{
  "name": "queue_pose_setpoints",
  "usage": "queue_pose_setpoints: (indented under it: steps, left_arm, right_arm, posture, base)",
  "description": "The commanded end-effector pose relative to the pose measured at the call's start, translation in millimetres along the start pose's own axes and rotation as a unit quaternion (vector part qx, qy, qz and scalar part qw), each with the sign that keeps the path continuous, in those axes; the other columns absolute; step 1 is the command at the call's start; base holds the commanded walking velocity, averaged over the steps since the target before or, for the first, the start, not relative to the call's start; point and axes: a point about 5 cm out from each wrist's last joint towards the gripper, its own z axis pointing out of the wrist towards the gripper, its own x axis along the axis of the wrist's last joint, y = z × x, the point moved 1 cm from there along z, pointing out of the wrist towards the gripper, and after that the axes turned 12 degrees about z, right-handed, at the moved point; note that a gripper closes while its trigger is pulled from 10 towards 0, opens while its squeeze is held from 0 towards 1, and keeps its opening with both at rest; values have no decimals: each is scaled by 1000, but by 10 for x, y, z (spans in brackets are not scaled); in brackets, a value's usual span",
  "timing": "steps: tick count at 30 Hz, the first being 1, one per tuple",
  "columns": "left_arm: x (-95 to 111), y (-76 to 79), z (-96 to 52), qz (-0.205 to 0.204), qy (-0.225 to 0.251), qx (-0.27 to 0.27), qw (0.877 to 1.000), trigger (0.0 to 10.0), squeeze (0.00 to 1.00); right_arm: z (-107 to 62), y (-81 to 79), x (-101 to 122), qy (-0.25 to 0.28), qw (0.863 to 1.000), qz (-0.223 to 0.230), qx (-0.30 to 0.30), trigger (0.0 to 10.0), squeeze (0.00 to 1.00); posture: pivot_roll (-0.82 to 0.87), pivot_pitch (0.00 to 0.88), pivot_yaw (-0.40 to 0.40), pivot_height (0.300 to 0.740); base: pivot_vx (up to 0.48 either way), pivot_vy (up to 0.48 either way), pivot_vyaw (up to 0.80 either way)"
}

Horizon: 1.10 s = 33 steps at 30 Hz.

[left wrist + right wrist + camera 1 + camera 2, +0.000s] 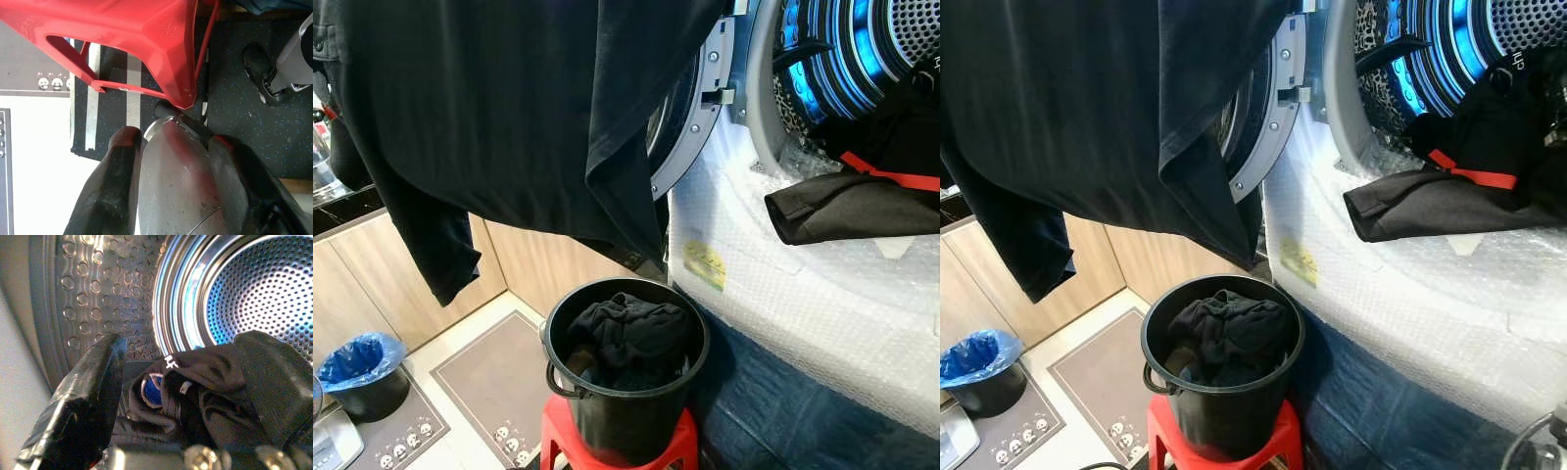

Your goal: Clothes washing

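Observation:
My right gripper (188, 357) is at the mouth of the washer drum (862, 49), which is lit blue inside. It is open over a bunched black garment (195, 391) with small white lettering. That garment has a red strap (891, 174), and one sleeve (847, 211) spills out over the washer's front rim. A large black shirt (499, 108) hangs across the upper left; whatever holds its top is out of frame. Below it, a black bucket (626, 416) with dark clothes (631, 333) stands on a red stool (680, 448). My left gripper (171, 139) hangs low beside the stool (122, 29), open.
The round washer door (690, 127) stands open to the left of the drum. Bubble wrap (803, 304) covers the washer's front. A bin with a blue bag (360, 367) sits on the floor at the lower left beside grey mats (494, 377). Wooden cabinets (372, 284) line the left.

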Motion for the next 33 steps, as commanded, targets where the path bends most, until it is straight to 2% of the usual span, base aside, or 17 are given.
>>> queue_pose_setpoints:
  steps: [1, 7, 11, 15, 16, 19, 20, 22, 27, 29, 33]
  left_arm:
    - [-78, 22, -11, 9, -19, -12, 1000, 10000, 0]
    - [-77, 19, -10, 12, -19, -12, 1000, 10000, 0]
    - [-84, 16, -12, 13, -20, -12, 1000, 10000, 0]
    - [-76, 13, -11, 14, -19, -12, 1000, 10000, 0]
    - [-81, 16, -12, 7, -19, -10, 1000, 10000, 0]
    - [-87, 18, -12, 0, -20, -10, 1000, 10000, 0]
    - [-89, 16, -12, -5, -21, -9, 1000, 10000, 0]
    - [-89, 14, -13, -5, -21, -8, 1000, 10000, 0]
    - [-99, 11, -15, -5, -22, -7, 1000, 10000, 0]
    - [-103, 11, -16, -4, -22, -7, 1000, 10000, 0]
    - [-108, 13, -17, -3, -23, -7, 1000, 10000, 0]
  right_arm:
    - [-27, -25, 29, 2, 1000, 5, 4, 10000, 0]
    - [-62, -52, 43, 7, 1000, 8, 7, 10000, 0]
    - [-100, -167, 104, 20, 999, 2, 46, 10000, 0]
    - [-140, -240, 90, 0, 997, -21, 80, 10000, 0]
    - [-180, -292, 80, -8, 994, -30, 107, 10000, 0]
    - [-215, -332, 57, -17, 991, -31, 130, 10000, 0]
    - [-273, -427, 12, -30, 984, -41, 170, 10000, 0]
    - [-325, -495, -28, -41, 978, -45, 198, 10000, 0]
    - [-599, -889, -295, -99, 942, -73, 311, 10000, 0]
    - [-680, -984, -402, -125, 931, -90, 330, 10000, 0]
    - [-713, -996, -528, -141, 928, -126, 322, 10000, 0]
  posture:
    - [-247, 0, 85, 740]
    - [-251, 0, 88, 740]
    - [-246, 0, 93, 740]
    - [-238, 0, 86, 740]
    - [-234, 0, 82, 740]
    - [-231, 0, 78, 740]
    - [-228, 0, 77, 740]
    - [-224, 0, 76, 740]
    - [-224, 0, 78, 740]
    - [-224, 0, 79, 740]
    - [-229, 0, 83, 740]
  base:
    - [0, 0, 0]
    - [0, 0, 0]
    - [0, 0, 0]
    - [0, 0, 0]
    - [0, 0, 0]
    - [0, 0, 0]
    - [0, 0, 0]
    - [0, 0, 0]
    - [0, 0, 0]
    - [0, 0, 0]
    - [0, 0, 0]
